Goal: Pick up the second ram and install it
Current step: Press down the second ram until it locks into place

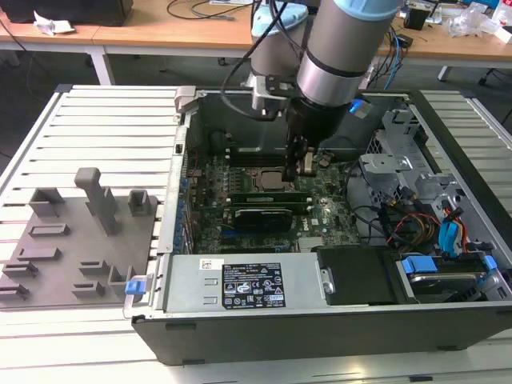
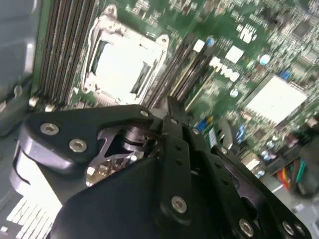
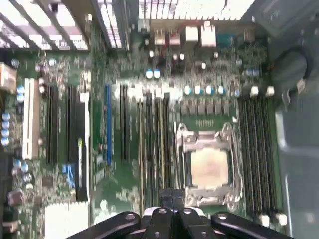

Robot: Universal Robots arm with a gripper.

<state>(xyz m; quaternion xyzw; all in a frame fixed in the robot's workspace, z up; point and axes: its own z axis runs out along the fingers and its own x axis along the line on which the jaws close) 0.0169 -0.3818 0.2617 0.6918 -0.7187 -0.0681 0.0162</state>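
Beside CPU socket, jaws together above memory slots; second ram's axis indiscernible.

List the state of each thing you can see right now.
Gripper: down inside the case, over the memory slots beside the CPU socket.
Computer case: side panel off, motherboard exposed.
CPU socket: bare, no cooler on it.
Memory slots: this bank has modules in it.
Grey fixture tray: nothing in its holders.

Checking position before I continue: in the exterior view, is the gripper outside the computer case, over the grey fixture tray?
No, the gripper is down inside the open computer case, over the motherboard beside the CPU socket.
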